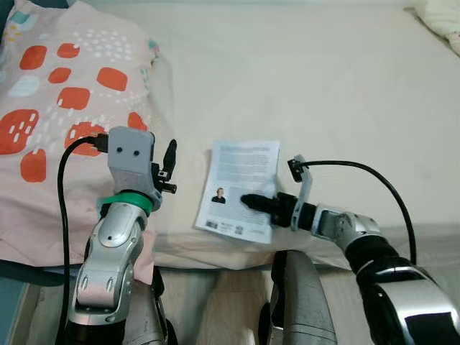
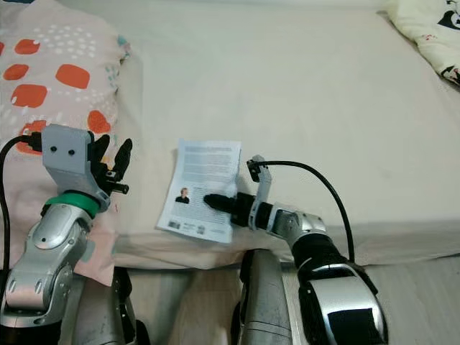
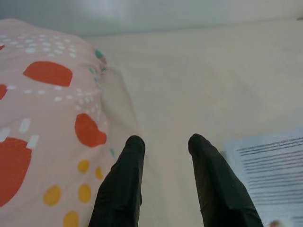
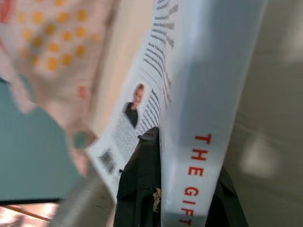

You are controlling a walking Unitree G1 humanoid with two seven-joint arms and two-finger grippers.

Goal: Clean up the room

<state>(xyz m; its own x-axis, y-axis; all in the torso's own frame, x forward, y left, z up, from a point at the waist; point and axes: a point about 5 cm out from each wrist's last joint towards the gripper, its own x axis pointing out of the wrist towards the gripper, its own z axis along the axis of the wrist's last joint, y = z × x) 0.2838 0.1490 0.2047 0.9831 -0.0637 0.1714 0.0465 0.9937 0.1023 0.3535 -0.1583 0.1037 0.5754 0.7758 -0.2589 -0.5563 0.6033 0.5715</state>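
One bed (image 1: 338,79) is seen, covered by a cream sheet and taking up most of the head views. One pink blanket (image 1: 50,93) with orange blotches is spread over the bed's left part, and one pale pillow (image 2: 431,29) lies at the far right corner. One book (image 1: 241,187) lies back cover up on the sheet near the bed's front edge, between the two arms.

Two grippers are counted. The right gripper (image 1: 257,204) is closed on the book at its near right edge: in the right wrist view one black finger (image 4: 142,179) lies on the back cover, the spine with red lettering runs between the fingers, and the other finger is partly seen under it. The left gripper (image 3: 163,156) hovers over the sheet just beside the blanket's edge, its fingers narrowly parted and holding nothing.

The book is judged to be a light, thick paperback: stiff enough along the spine to be lifted from there, but liable to sag or fan open if taken by the loose pages. Its glossy cover may prove slippery, so a firm pinch across the spine, near its middle, is thought best. The soft mattress allows the lower finger to be pressed under the edge.
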